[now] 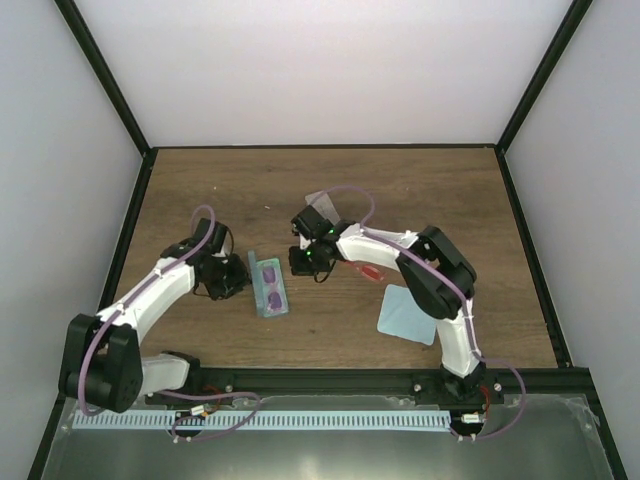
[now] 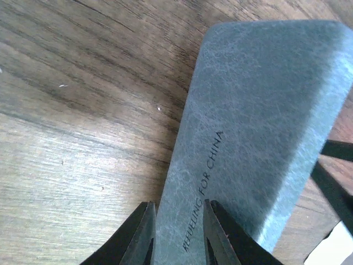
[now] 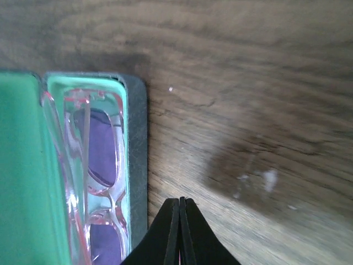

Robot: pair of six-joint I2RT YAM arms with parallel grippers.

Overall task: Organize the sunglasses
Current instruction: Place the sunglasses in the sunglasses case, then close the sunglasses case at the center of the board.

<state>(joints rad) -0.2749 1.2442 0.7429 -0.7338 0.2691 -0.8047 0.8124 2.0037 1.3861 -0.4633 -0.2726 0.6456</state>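
The open case (image 1: 276, 311) lies on the table (image 1: 200, 190) between the two grippers. Folded sunglasses (image 3: 102, 165) with a clear pink frame and purple lenses lie inside it, on its pale green lining. The frame sits snug against the case's wall.

The left gripper (image 2: 177, 234) is at the case's left side. Its fingers (image 2: 142, 237) are open in front of the case's grey-blue outer face, which carries a line of dark printed lettering. That face fills most of the left wrist view and rises clear of the wood beside it.

The right gripper (image 3: 180, 208) is just right of the case, over bare wood. Its fingers are pressed together with nothing between them, and they do not touch the case.

A red pair (image 1: 370, 272) lies on the table further right of the case, beyond the right gripper and partly under the right arm. A light-blue cloth (image 1: 410, 313) lies flat to the right of the case and nearer the arm bases, well apart from it. Behind the case, past the right wrist, a pale grey piece (image 1: 322, 199) shows. It is mostly hidden, and I cannot tell what it is.
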